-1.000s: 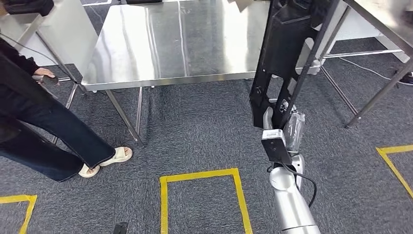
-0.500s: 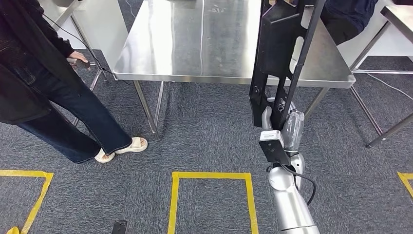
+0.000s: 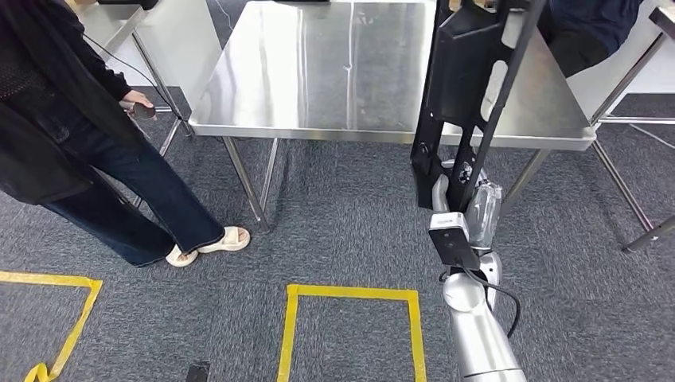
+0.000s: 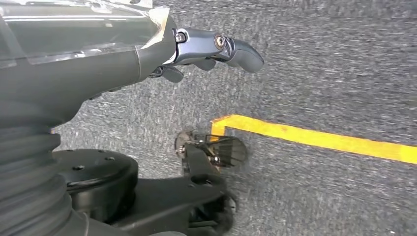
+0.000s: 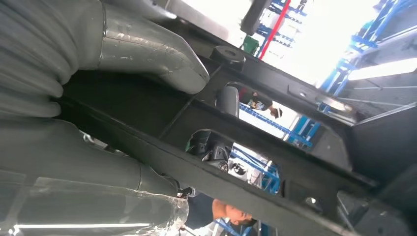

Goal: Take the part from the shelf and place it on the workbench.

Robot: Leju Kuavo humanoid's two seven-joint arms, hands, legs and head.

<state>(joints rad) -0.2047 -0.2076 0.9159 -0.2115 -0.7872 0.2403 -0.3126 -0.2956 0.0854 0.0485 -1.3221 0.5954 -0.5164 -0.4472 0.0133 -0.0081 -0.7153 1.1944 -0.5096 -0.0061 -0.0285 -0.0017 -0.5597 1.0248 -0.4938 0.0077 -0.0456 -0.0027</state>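
Part [image 3: 466,87]: long black frame-like plastic piece with cut-outs, carried upright at about 1 o'clock in the head view, its upper end rising across the front edge of the workbench. Held by the right hand [image 3: 468,208] at its lower end; in the right wrist view the thick grey thumb [image 5: 147,51] lies over one bar of the frame and the fingers [image 5: 98,167] wrap beneath it, so the grip is closed around the part. Upright carriage is probably chosen to keep the long piece off the floor and clear of the table legs while approaching

Workbench [image 3: 318,72]: bare steel top, at 12 o'clock, directly ahead; part not yet set on it

Left hand [image 4: 147,54]: hanging low over the grey carpet beside a strip of yellow tape [image 4: 314,140], fingers [image 4: 221,46] open and extended, holding nothing

Person [image 3: 72,135]: dark clothes, standing at 10 o'clock beside the bench corner, a small dark object in one hand

Floor marking [image 3: 350,326]: yellow taped rectangle at 6 o'clock, likely a standing position for the robot
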